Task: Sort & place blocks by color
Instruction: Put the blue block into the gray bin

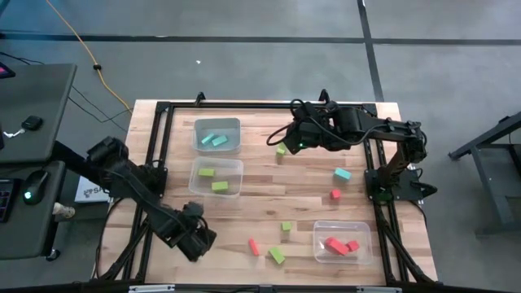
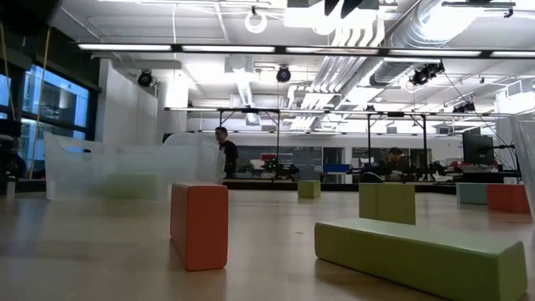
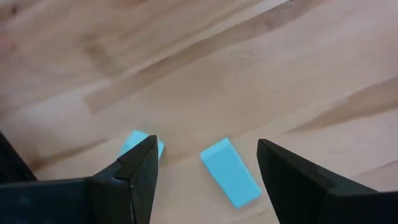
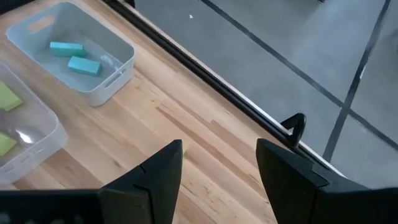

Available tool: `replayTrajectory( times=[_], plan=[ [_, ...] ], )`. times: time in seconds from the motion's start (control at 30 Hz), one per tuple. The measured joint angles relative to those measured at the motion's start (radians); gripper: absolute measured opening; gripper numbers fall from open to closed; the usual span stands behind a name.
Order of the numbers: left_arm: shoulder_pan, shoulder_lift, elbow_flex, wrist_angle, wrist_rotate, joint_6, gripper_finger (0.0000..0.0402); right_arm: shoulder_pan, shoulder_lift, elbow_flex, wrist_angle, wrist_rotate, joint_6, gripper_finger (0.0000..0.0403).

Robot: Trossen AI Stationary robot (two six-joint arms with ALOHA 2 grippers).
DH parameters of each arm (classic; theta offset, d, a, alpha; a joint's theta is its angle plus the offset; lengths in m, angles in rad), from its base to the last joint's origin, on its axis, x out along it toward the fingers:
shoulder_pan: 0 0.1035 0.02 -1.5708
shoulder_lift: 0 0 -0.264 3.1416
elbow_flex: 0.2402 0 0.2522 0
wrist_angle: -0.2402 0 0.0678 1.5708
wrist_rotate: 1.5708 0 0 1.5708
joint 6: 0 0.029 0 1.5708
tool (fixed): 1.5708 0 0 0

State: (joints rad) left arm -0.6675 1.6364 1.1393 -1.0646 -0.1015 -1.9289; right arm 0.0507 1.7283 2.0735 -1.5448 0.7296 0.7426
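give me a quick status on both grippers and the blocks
Left gripper open, low over two cyan blocks. Right gripper open, empty, near the cyan bin. Loose blocks still unsorted. Nothing blocking.

I see three bins (image 1: 217, 135) on the table (image 1: 269, 183): two at ten o'clock, one at five, loose blocks (image 1: 341, 174) scattered between them.
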Motion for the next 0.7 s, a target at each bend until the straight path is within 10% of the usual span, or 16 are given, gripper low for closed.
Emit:
replayTrajectory(
  times=[0.7],
  plan=[
    [-0.097,0.124,0.001,0.184,-0.009,-0.414,0.0225,-0.007,0.000,0.000,0.038,-0.005,-0.072,0.0197]
  ],
)
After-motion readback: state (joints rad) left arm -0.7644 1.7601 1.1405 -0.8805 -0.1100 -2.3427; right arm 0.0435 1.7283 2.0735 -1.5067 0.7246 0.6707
